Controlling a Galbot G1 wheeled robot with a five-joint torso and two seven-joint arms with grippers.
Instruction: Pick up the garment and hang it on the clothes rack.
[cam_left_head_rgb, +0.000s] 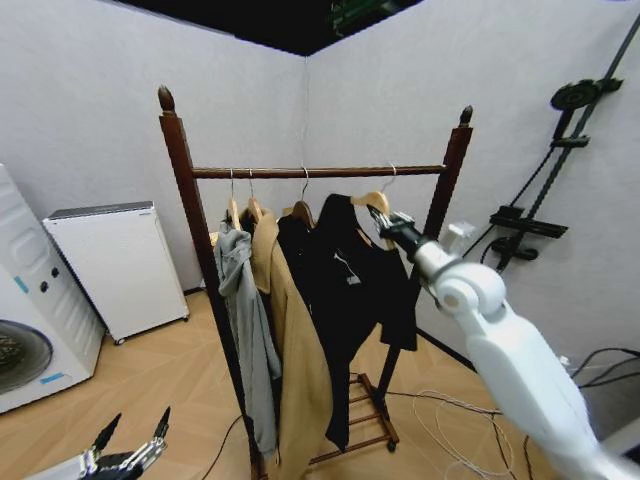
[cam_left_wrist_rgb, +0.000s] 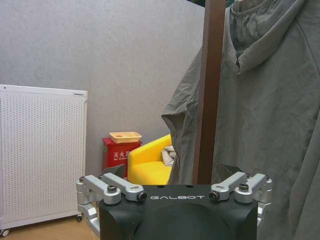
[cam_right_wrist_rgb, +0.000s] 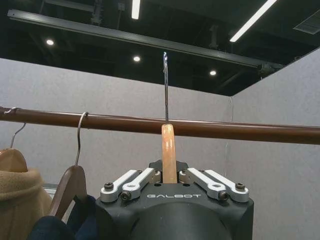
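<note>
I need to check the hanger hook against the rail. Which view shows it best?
The right wrist view: the hook stands up in front of the rail, right claw gripping the hanger. The head view shows it small; the left wrist view shows the grey garment.

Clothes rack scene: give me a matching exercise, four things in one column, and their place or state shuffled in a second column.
Things:
1. garment
2. right end effector
3. left end effector
4. grey hooded garment

Places or states:
A. low near the floor, open
B. shut on the light wooden hanger
C. black, at the right end of the clothes rack
D. at the rail's left end

Pairs: 1-C, 2-B, 3-A, 4-D
</note>
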